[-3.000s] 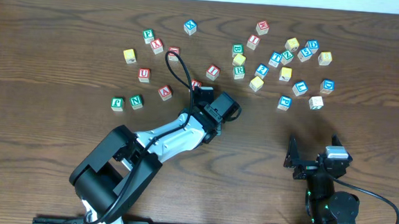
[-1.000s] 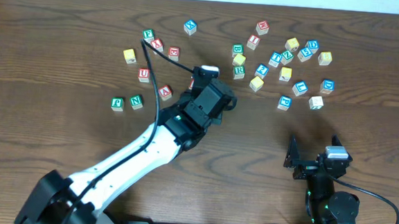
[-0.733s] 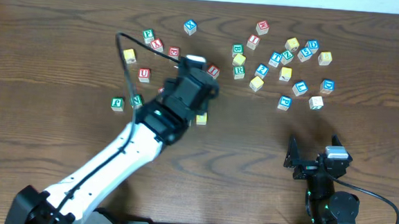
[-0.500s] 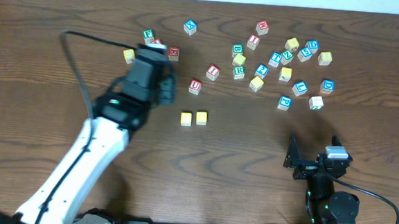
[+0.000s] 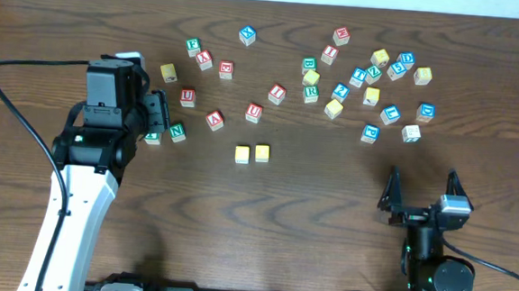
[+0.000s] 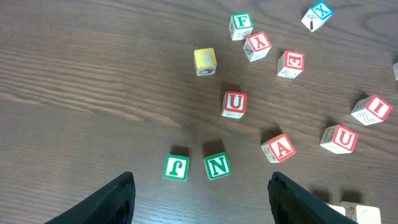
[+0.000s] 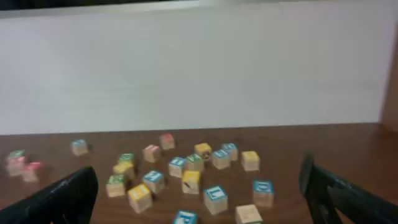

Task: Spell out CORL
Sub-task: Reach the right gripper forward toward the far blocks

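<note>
Hovering over the left part of the table (image 5: 32, 32), the left gripper (image 6: 200, 190) stands released; its dark fingers (image 6: 117, 200) are spread partway with nothing between them. Below it in the left wrist view lie a green J block (image 6: 176, 167) and a green N block (image 6: 217, 166) side by side; a red U block (image 6: 234, 104) sits beyond them, and a red A block (image 6: 278, 147) lies tilted off to the right.

The two yellow blocks (image 5: 252, 153) sit near mid-table, side by side in a short row and apart from all other blocks; tops pale yellow, sides light wood; their letters are too small to read from overhead; whether they touch cannot be told. Only their top edges show at the lower right corner of the left wrist view.

A green R block (image 5: 310, 93) lies in the loose scatter of blocks (image 5: 372, 76) toward the far right, among yellow, blue, and red ones.

The right gripper (image 5: 420, 186) is raised at the near right edge, well away from every block; fingers (image 7: 69, 194) parted wide, holding nothing; its wrist view is blurred.
</note>
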### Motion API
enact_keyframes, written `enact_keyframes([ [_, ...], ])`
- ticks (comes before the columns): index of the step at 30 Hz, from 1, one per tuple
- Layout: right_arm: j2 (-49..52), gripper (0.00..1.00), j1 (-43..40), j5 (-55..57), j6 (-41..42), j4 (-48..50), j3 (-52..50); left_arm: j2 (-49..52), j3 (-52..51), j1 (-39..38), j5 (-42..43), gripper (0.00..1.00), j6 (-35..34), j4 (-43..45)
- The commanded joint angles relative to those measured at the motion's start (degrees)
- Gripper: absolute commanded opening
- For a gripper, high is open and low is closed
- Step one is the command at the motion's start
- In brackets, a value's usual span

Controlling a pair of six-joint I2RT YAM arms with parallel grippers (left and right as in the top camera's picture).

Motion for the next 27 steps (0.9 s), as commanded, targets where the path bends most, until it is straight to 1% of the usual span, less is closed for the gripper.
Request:
enact_keyframes([
  [1,5.33,0.99,-0.39,-5.03,1.03,-1.18,7.23,-0.63,0.20,0.22,0.44,0.68,1.14,1.05],
  [3,13.53,0.99,-0.39,-6.60,0.96,-3.02,14.93,-0.63,0.20,0.22,0.44,0.75,1.14,1.11],
  [4,20.76,0.99,-0.39,-9.33,-0.35,-4.74,21.55,-0.63,0.20,0.22,0.46,0.76,1.14,1.11],
  [6,31.26,0.99,-0.39,-13.55,-1.62,-9.40,31.85,-0.63,0.20,0.22,0.44,0.85,1.14,1.11],
  [8,43.45,0.99,-0.35,-17.86,-3.15,-19.30,45.62,-0.61,0.20,0.22,0.44,0.88,1.14,1.11],
  [9,50.60,0.99,-0.26,-20.20,-4.79,-26.67,54.49,-0.61,0.20,0.22,0.44,0.88,1.14,1.11],
  [10,53.33,0.99,-0.17,-21.31,-6.01,-29.77,58.01,-0.61,0.20,0.22,0.44,0.88,1.14,1.09],
  [12,64.17,0.99,-0.09,-26.36,-12.59,-42.07,71.69,-0.61,0.20,0.22,0.44,0.92,1.14,1.07],
  [13,67.49,0.99,-0.09,-27.89,-13.60,-45.68,75.67,-0.61,0.20,0.22,0.44,0.92,1.14,1.07],
  [14,73.68,0.99,-0.09,-29.81,-13.11,-50.58,82.44,-0.61,0.20,0.22,0.44,0.92,1.14,1.07],
  [16,79.19,0.99,-0.09,-30.99,-12.72,-54.64,87.45,-0.55,0.20,0.22,0.44,0.93,1.14,1.09],
  [17,82.73,0.99,-0.09,-30.97,-12.74,-54.42,89.20,-0.52,0.20,0.22,0.44,0.93,1.14,1.09],
  [18,85.02,0.99,-0.09,-31.32,-12.55,-52.70,89.44,-0.52,0.20,0.22,0.44,0.93,1.14,1.09],
  [20,89.05,0.99,0.00,-31.67,-9.20,-48.89,89.50,-0.52,0.20,0.22,0.44,0.93,1.14,1.09],
  [22,92.65,0.99,1.03,-25.68,-3.63,-48.65,90.71,-0.52,0.20,0.22,0.46,0.93,1.14,1.09],
  [23,94.31,0.99,1.99,-22.16,-2.10,-49.44,91.71,-0.52,0.20,0.22,0.44,0.93,1.14,1.09],
  [27,101.53,0.99,8.09,-8.59,1.38,-56.13,98.51,-0.52,0.20,0.22,0.44,0.93,1.14,1.09],
])
